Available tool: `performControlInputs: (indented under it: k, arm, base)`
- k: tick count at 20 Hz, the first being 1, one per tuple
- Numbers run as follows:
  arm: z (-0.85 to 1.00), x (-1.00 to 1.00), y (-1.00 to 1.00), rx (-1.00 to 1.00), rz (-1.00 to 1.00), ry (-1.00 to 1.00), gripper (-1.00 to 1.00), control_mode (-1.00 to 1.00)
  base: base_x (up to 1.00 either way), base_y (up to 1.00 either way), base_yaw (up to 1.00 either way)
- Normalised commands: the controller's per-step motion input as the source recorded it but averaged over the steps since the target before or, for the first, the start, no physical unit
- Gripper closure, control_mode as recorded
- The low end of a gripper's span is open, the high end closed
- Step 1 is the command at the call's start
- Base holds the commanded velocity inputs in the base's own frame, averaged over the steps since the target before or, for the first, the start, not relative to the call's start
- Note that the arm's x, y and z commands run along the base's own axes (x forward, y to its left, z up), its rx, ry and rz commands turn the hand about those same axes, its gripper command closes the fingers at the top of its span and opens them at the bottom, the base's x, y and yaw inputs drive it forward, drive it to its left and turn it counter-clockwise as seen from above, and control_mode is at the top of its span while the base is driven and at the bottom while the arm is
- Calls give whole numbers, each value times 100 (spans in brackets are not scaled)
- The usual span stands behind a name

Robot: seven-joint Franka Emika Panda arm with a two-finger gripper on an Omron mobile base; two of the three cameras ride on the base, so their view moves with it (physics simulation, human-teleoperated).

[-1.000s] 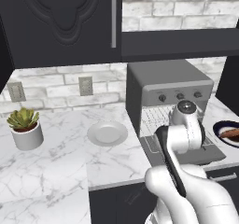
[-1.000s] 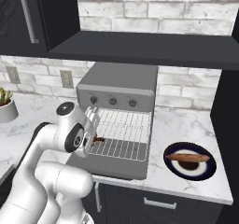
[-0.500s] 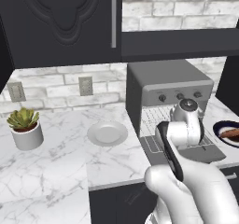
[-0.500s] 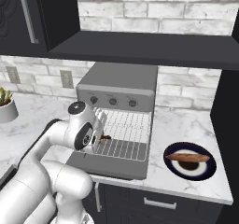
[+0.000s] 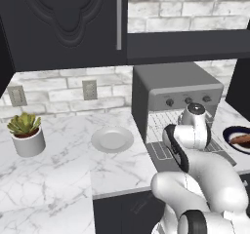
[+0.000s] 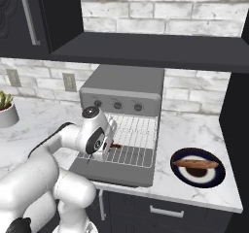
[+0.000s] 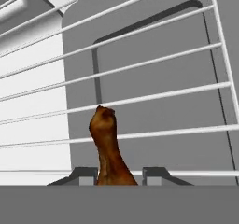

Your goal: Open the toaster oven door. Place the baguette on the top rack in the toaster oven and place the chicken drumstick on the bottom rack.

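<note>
Since a second ago the arm has swung its hand further in over the lowered toaster oven door, bringing the chicken drumstick from the left edge of the toaster oven to above the pulled-out wire rack. The oven sits open on the marble counter, with an empty white plate to its left and a potted plant further left, while the baguette lies on a dark plate just right of the oven. The gripper is clamped on the drumstick, whose knobby end points out over the rack's bars
</note>
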Motion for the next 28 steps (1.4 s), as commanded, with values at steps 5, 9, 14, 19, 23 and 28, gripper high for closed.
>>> performControlInputs:
  k: [5, 9, 14, 19, 23, 28]
  arm:
    - [-47, 2, 0, 0, 0, -6, 100, -100]
    - [-43, 0, 0, 0, 1, -6, 100, -100]
    - [-16, -6, 0, 0, 1, -9, -100, -100]
    - [10, -19, 0, 0, 0, -6, -100, -100]
    - [41, -38, 0, 3, -6, -1, -100, -100]
    - [46, -41, 0, 9, -22, 1, -100, -100]
  base:
    - [0, 0, 0]
    - [0, 0, 0]
    - [0, 0, 0]
    - [0, 0, 0]
    - [0, 0, 0]
    - [0, 0, 0]
